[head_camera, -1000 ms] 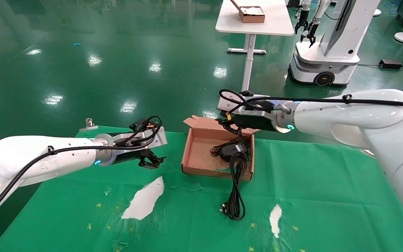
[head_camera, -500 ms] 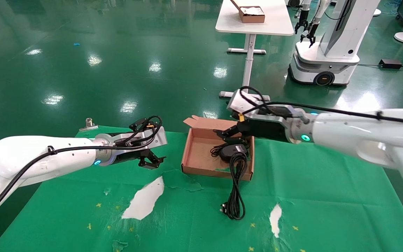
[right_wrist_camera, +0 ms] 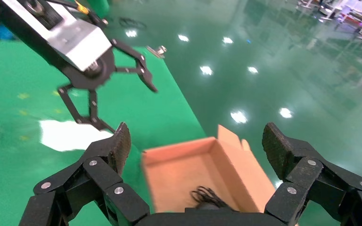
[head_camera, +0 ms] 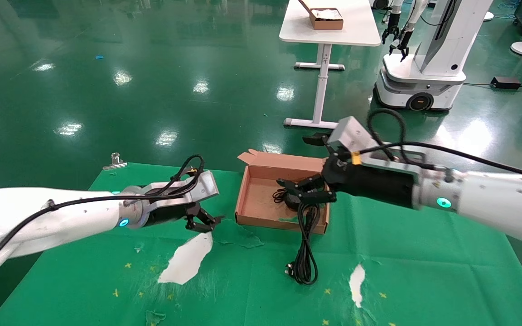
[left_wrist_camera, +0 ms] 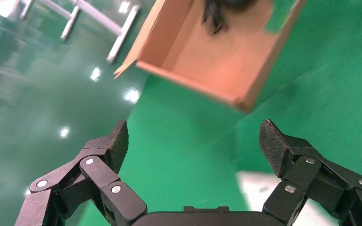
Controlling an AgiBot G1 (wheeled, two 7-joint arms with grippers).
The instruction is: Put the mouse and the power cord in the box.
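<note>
The box (head_camera: 255, 201) lies open on the green cloth, also seen in the left wrist view (left_wrist_camera: 217, 66) and the right wrist view (right_wrist_camera: 188, 176). The mouse (head_camera: 293, 203) rests inside at the box's right end, mostly hidden under my right gripper (head_camera: 305, 190), which hovers open just above it. The mouse's thin wire (right_wrist_camera: 207, 195) lies coiled beside it. The power cord (head_camera: 305, 253) hangs over the box's near wall and runs out onto the cloth, plug (head_camera: 290, 270) at its end. My left gripper (head_camera: 206, 221) is open and holds nothing, to the left of the box.
White bare patches (head_camera: 187, 256) (head_camera: 356, 279) show through the torn cloth. A metal clip (head_camera: 116, 159) sits at the table's far left corner. Beyond, a white table carries a smaller brown box (head_camera: 326, 19), and another robot (head_camera: 424, 59) stands on the floor.
My right gripper rose from the box's far edge and pulled toward me over the mouse. My left gripper shifted a little over the cloth. Cord and mouse have not moved.
</note>
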